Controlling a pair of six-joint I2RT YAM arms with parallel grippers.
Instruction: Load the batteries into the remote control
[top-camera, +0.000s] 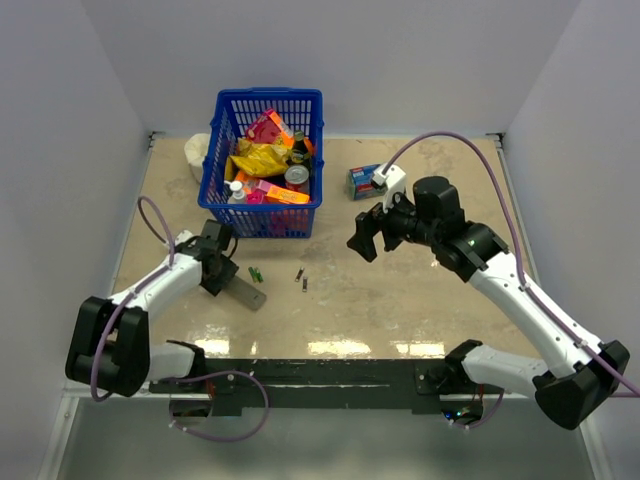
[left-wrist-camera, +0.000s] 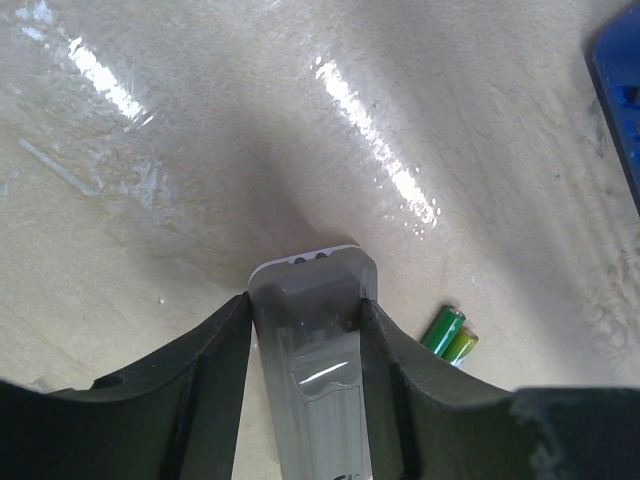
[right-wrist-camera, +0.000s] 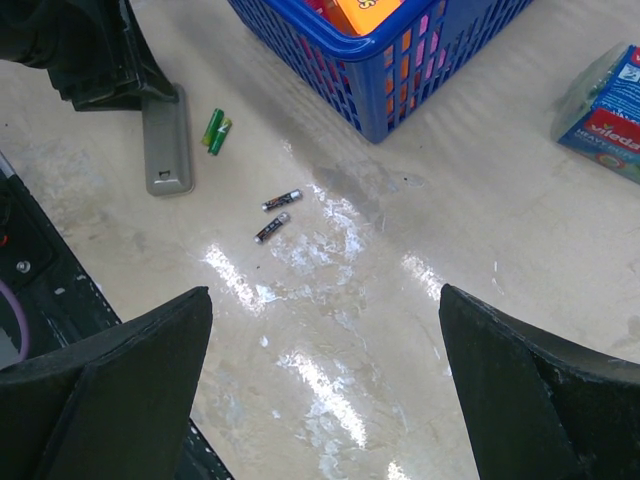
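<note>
Left fingers (left-wrist-camera: 200, 400) pinch the remote control (left-wrist-camera: 315, 330) by its long edges, flat on the tabletop (left-wrist-camera: 150, 200). Cover looks unopened. The batteries (right-wrist-camera: 282, 200) lie loose nearby, none loaded. Right fingers (right-wrist-camera: 120, 380) spread wide, empty.

Overhead, wrist views; common remote control (top-camera: 246, 294)

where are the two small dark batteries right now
In the top view the two small dark batteries lie on the table, centre-left, right of the green pair of sticks and in front of the blue plastic basket.
</note>
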